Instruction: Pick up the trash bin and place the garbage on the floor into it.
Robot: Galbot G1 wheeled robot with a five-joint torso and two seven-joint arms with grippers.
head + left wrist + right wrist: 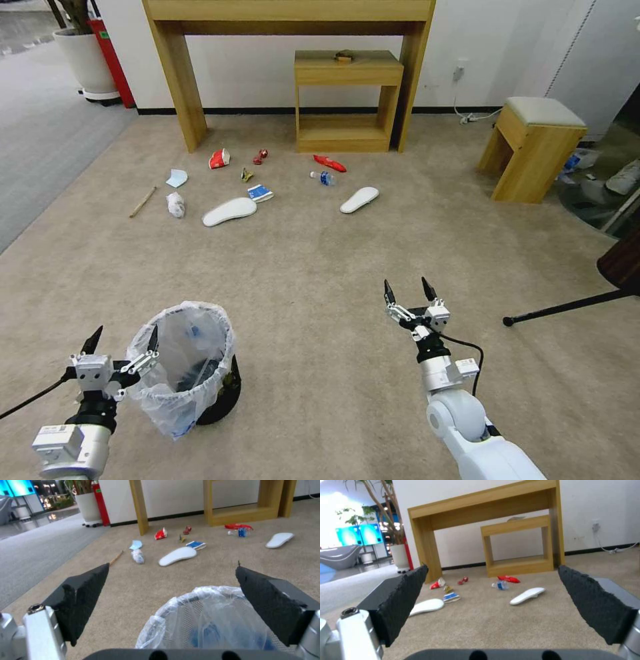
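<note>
The trash bin (183, 367), black with a crinkly clear bag over its rim, stands on the beige floor (320, 267) at the near left. My left gripper (125, 335) is open at its left rim, one finger over the bag and one outside; the left wrist view has the bin (206, 620) below the open gripper (172, 566). My right gripper (407, 288) hangs open over bare carpet, nothing in it. The garbage lies farther off: red cup (219, 159), red wrappers (329, 163), carton (261, 193), bottle (322, 177), mask (177, 178), crumpled paper (175, 205), stick (143, 201), two slippers (229, 211).
A tall wooden console (287, 13) and a small wooden shelf (347, 100) stand against the far wall behind the litter. A padded stool (537, 147) is at the right, a black stand leg (567, 307) nearer. Plant pot (83, 60) and grey carpet (40, 147) lie left.
</note>
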